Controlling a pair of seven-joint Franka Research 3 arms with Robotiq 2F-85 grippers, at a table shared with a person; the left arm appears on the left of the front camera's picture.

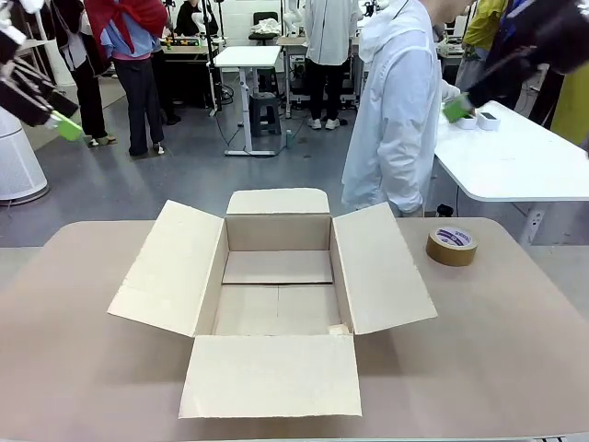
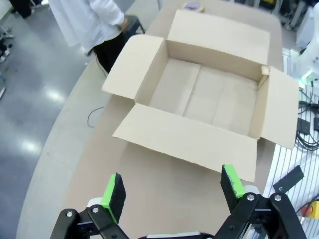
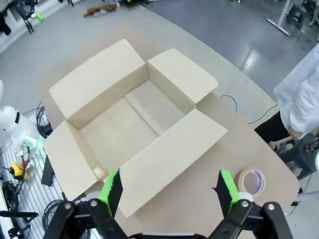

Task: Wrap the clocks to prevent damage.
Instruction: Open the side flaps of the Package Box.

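Hovering high on either side of the cardboard box (image 1: 276,373), left gripper (image 2: 172,183) and right gripper (image 3: 168,184) gape wide, holding nothing.

The cardboard box (image 1: 276,308), four flaps spread, occupies the table (image 1: 515,368) centre, interior open from above; the tape roll (image 1: 451,250) lies apart, far right.

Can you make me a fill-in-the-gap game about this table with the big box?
1. The cardboard box is ____ inside.
2. The tape roll beside it is coloured ____.
3. The person wears a ____ coat.
4. The left gripper and right gripper are both ____.
Missing words: empty; brown; white; open.
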